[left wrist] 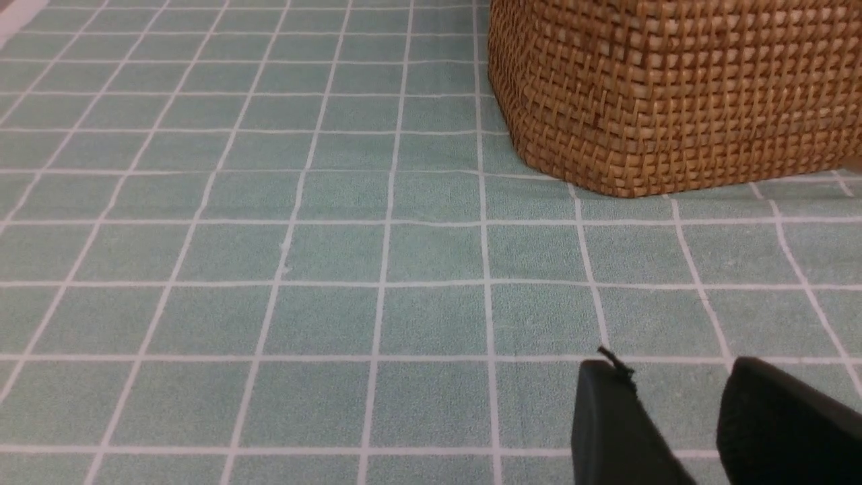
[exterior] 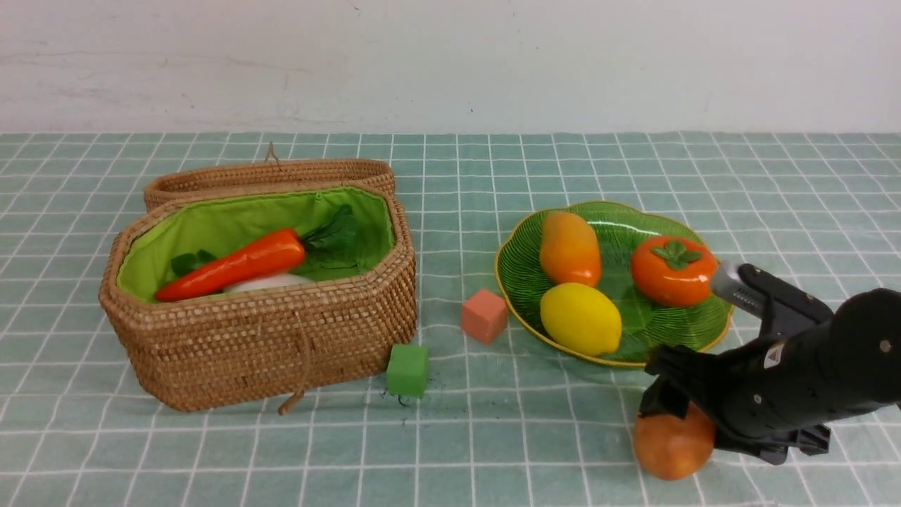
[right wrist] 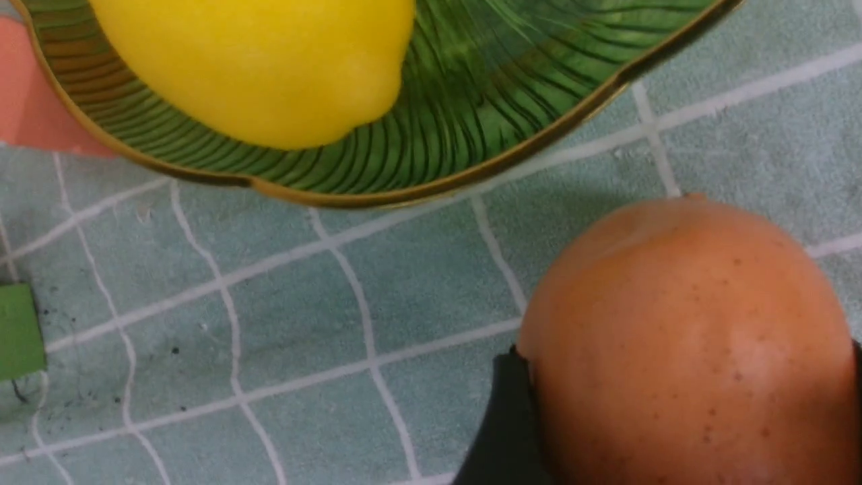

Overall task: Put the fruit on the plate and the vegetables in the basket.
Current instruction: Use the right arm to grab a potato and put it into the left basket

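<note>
Nearest, at the right front of the tabletop [exterior: 535,436]: right fingers [right wrist: 504,431] closed against both flanks of the potato [exterior: 672,447], resting on the cloth and not yet lifted. Looks round rather than long from the wrist, so no clear long axis to line up with. Also low and near, on the other side: left fingers [left wrist: 613,424] apart and empty over bare cloth, close to the basket's woven wall, so nearer to the basket than the right arm, yet nowhere near the potato. Just beyond the potato, the plate [exterior: 514,282], already carrying lemon [exterior: 581,318], mango [exterior: 570,248] and persimmon [exterior: 672,271]; fruit half judged done. Between potato and basket, a green cube [exterior: 407,370] and a salmon cube [exterior: 484,315], neither part of the job, probably best passed over at height. Farther back and well away to the left, the basket [exterior: 260,352], lid thrown open, with carrot [exterior: 232,271] and white radish [exterior: 267,283] lying inside; no eggplant visible from the front. Hinges, then, on a long leftward carry: up, across, over the near rim, down onto the green lining.
</note>
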